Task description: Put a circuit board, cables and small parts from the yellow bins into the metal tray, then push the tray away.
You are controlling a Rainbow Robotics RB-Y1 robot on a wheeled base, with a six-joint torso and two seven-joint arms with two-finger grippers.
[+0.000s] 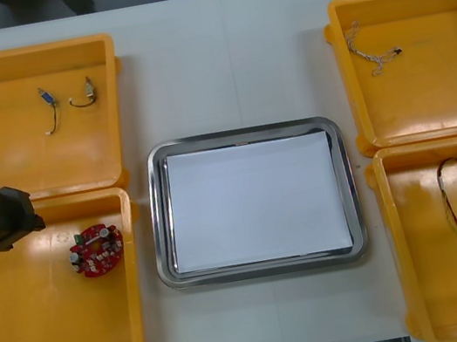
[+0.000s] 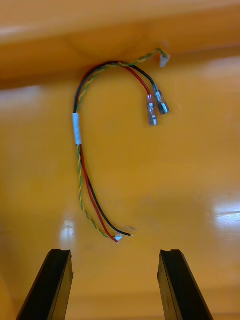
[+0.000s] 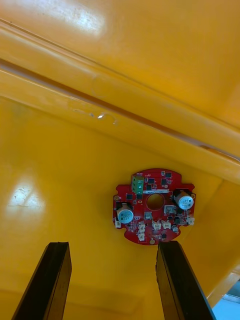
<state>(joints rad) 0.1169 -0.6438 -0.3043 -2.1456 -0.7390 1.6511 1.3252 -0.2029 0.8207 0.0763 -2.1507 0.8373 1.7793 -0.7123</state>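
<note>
The white inside of the metal tray lies open from above at the middle of the table, with bare strips of table between it and the yellow bins on either side. The bins' raised walls and the tray's rim stand across any level path between them. In the near left bin the left gripper, fingers spread, has bare floor up to the circuit board, with the bin wall rising just behind it. In the near right bin the right gripper, also spread, faces the red and yellow cable, whose loop reaches the foot of the wall.
</note>
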